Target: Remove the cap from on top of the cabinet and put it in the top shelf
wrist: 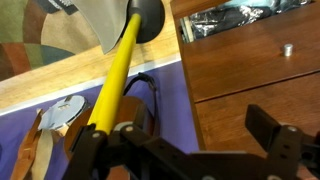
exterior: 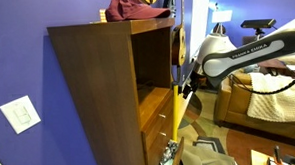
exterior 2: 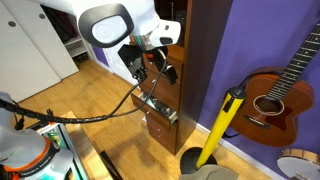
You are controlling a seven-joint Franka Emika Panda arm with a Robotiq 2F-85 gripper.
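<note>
The maroon cap (exterior: 132, 6) lies on top of the tall dark-brown cabinet (exterior: 98, 90), which also shows in an exterior view (exterior 2: 200, 40). The top shelf (exterior: 152, 57) is the open compartment below the cap and looks empty. My gripper (exterior: 186, 87) hangs in front of the cabinet at drawer height, well below the cap; it also shows in an exterior view (exterior 2: 152, 68). In the wrist view my gripper (wrist: 170, 132) is open and empty, facing the wooden drawer fronts (wrist: 250, 70). The cap is out of view there.
A yellow pole (exterior 2: 222, 128) with a black base leans beside the cabinet, next to a guitar (exterior 2: 272, 95) against the purple wall. The pole also crosses the wrist view (wrist: 118, 70). A sofa with a blanket (exterior: 268, 99) stands behind the arm.
</note>
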